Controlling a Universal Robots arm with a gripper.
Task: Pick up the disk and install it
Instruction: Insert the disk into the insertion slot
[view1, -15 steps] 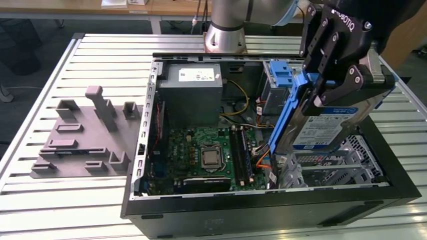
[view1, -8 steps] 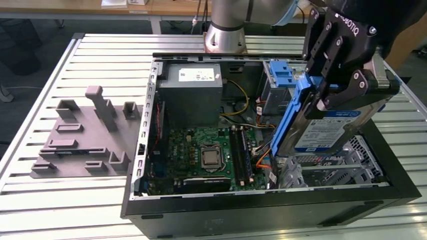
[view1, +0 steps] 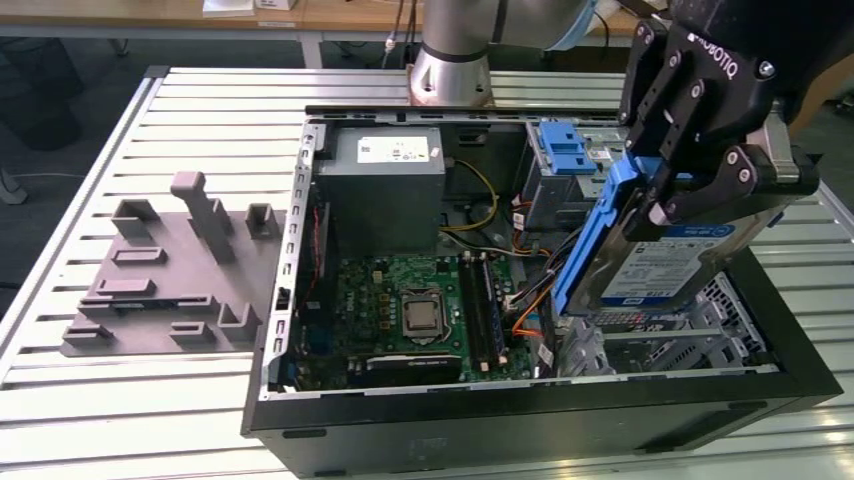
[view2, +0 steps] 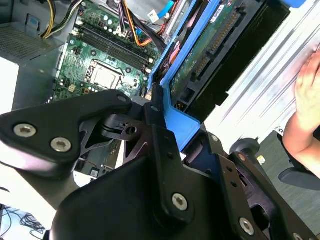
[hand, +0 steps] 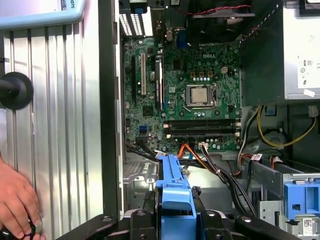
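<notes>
Silver arm (view1: 447, 70) w/ lt-blue joint cap; black hand (view1: 694, 195), silver screws (view2: 179, 201).

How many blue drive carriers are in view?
2. The held carrier, with the disk in it, hangs in the gripper over the open case. The second carrier sits inside, beside the power supply. More may be hidden behind the gripper.

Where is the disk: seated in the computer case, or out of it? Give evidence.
Out. The tool grips the disk by its blue frame, holding it tilted above the open computer case.
</notes>
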